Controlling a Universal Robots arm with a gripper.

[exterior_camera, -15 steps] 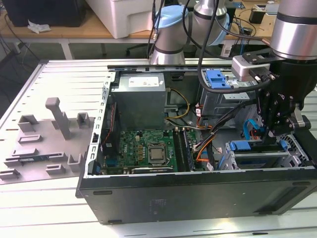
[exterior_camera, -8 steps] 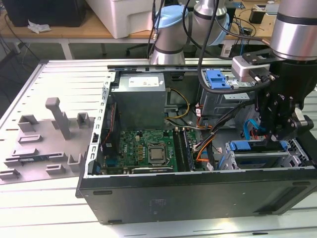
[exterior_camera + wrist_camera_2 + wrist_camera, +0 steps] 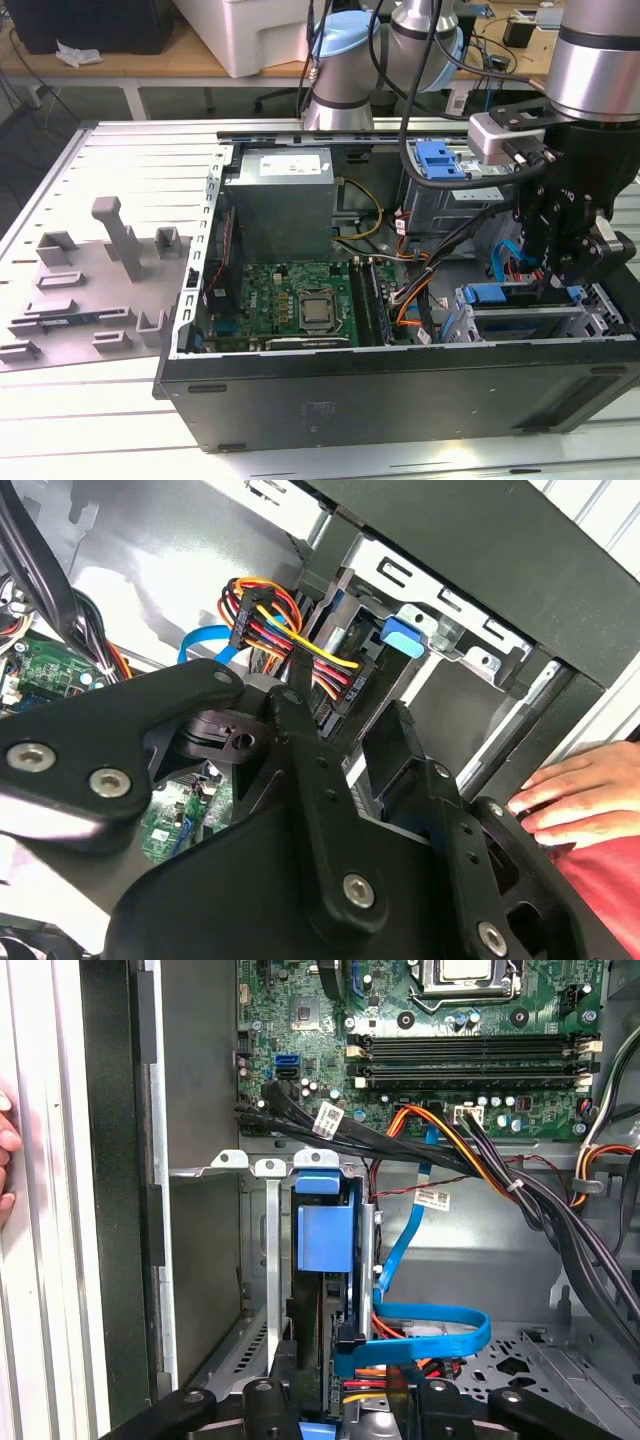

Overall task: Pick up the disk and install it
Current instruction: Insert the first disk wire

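Gripper: black gripper (image 3: 565, 285) hangs low over the drive cage at the exterior view's right end of the open computer case; in the first wrist view its fingers (image 3: 270, 1410) sit on either side of a slot in the cage, and whether they press on anything there I cannot tell.
Fixture plate: grey moulded plate (image 3: 85, 290) with upright posts lies on the table at the exterior view's left, apart from the case.
Computer case: black tower (image 3: 330, 400) lies on its side with the panel off, interior facing up.
Power supply: plain grey metal box (image 3: 278, 200) with a white sticker sits at the far side of the case.
Motherboard: green board (image 3: 290, 305) lies just in front of the grey box.
Blue bracket: small bright-blue plastic piece (image 3: 438, 160) rests on the far bay of the case.
Disk: blue-framed drive (image 3: 325, 1260) stands on edge inside the cage slot, between the gripper's fingers; its blue carrier (image 3: 495, 295) shows at the cage top beside the gripper.
Cables: orange, red and yellow bundle (image 3: 275, 620) plugs in near the cage.
Hand: a person's hand (image 3: 575, 790) rests on the table beside the case.
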